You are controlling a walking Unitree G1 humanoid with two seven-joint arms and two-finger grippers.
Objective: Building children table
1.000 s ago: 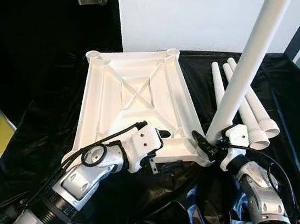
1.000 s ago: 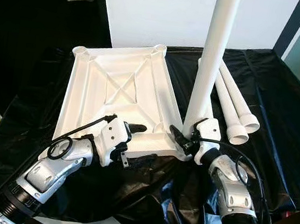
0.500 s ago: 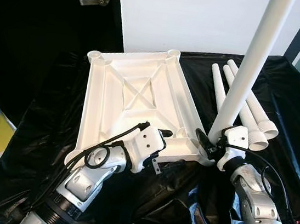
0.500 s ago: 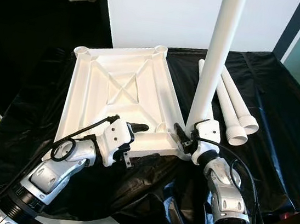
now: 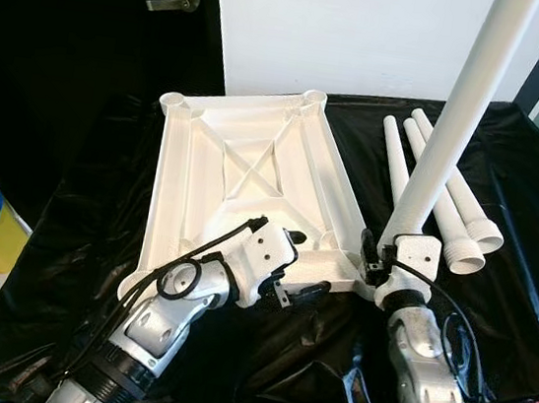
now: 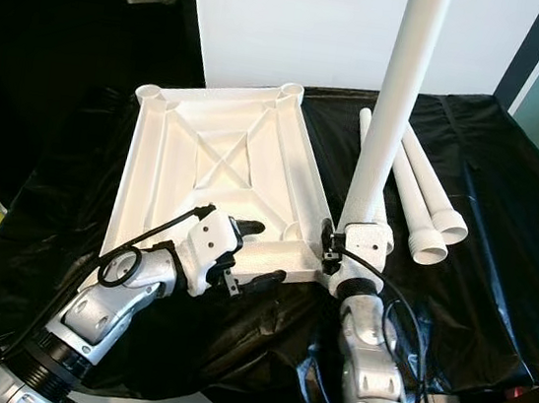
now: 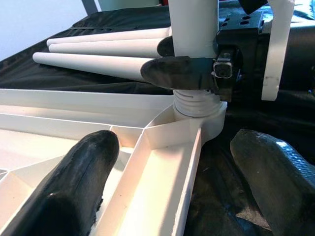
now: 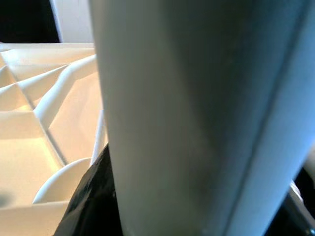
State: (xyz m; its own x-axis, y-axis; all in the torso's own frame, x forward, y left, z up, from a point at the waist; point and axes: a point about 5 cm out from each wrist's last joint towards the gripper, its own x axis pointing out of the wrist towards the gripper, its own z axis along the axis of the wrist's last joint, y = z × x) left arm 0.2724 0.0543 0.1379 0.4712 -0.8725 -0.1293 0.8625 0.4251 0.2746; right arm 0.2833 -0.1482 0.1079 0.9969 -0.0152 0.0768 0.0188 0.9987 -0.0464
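Tabletop (image 5: 244,168) lies upside down on the black sheet (image 5: 72,265), and I have one leg (image 5: 447,135) standing nearly upright with its threaded end in the near right corner socket (image 7: 199,115). My right gripper (image 5: 373,258) clamps that leg just above the socket, forearm rising from below. My left gripper (image 5: 291,264) straddles the near rim with fingers spread, hovering over it. Three spare legs (image 5: 448,200) lie just to the right, nearer my right arm.

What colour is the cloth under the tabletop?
Black, glossy cloth; clearest in the left eye view.
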